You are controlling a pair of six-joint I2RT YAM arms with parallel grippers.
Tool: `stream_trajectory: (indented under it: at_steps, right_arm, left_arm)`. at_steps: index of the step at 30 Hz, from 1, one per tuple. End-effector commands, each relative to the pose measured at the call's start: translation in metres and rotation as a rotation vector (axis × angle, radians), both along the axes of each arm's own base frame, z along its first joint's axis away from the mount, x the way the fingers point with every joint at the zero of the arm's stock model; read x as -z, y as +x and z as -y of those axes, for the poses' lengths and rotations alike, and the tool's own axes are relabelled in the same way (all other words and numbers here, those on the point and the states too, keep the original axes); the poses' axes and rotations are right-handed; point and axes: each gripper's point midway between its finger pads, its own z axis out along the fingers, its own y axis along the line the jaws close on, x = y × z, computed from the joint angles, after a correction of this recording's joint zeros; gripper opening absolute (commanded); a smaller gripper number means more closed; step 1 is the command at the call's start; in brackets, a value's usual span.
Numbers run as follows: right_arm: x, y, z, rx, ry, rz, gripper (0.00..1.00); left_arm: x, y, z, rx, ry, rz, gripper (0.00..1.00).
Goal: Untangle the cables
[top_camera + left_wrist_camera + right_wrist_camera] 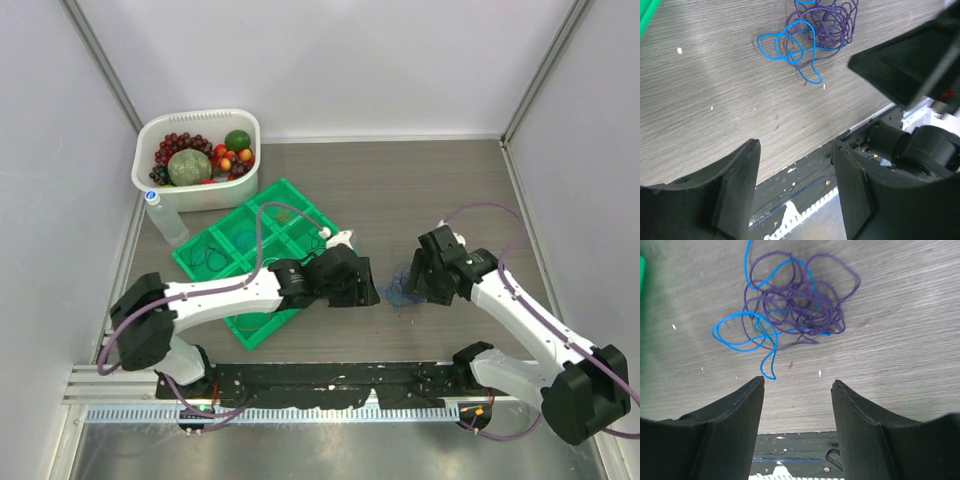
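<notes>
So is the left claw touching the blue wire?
Apart. In the left wrist view, a wide stretch of bare table lies between the left gripper and the blue wire.

A lab test cell: plain white walls (330,60) box in a wood-grain table (400,180).

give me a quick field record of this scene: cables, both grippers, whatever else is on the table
cables: purple cable and blue cable tangled in one clump, lying on the table
left gripper: open, empty, clump ahead of it
right gripper: open, empty, clump just ahead of its fingertips
green tray: divided into compartments, on the left arm's side
white tub: holds fruit, far left corner
bottle: between tub and tray
</notes>
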Motion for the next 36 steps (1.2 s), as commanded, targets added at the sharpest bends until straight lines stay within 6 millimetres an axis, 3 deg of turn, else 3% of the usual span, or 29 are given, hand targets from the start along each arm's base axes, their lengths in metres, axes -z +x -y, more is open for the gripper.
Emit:
stream_trajectory:
  at_steps: [1,5,8,18,23,25,29,36]
  right_arm:
    - [-0.034,0.021,0.019,0.113,-0.003,0.115,0.60]
    - [-0.026,0.023,0.019,0.076,0.015,0.054,0.52]
    - [-0.024,0.024,0.010,0.034,0.061,0.051,0.51]
    - [-0.017,0.020,-0.007,-0.047,0.134,0.022,0.48]
    - [-0.010,0.018,-0.009,-0.061,0.141,0.002,0.48]
    - [-0.007,0.017,-0.011,-0.071,0.151,-0.008,0.48]
    - [-0.004,0.016,-0.014,-0.083,0.161,-0.027,0.48]
    - [-0.005,0.017,-0.013,-0.091,0.153,-0.024,0.48]
  left_arm:
    - [-0.001,0.015,0.034,0.036,-0.023,-0.005,0.60]
    - [0.027,0.029,0.051,0.109,0.043,-0.048,0.49]
    - [0.054,0.044,0.049,0.106,0.137,-0.093,0.46]
    - [0.085,0.064,0.045,0.079,0.252,-0.121,0.40]
    - [0.085,0.062,0.054,0.120,0.225,-0.137,0.31]
    - [0.082,0.064,0.055,0.119,0.211,-0.127,0.31]
    - [0.080,0.065,0.064,0.129,0.181,-0.119,0.45]
    - [0.090,0.070,0.064,0.104,0.204,-0.131,0.42]
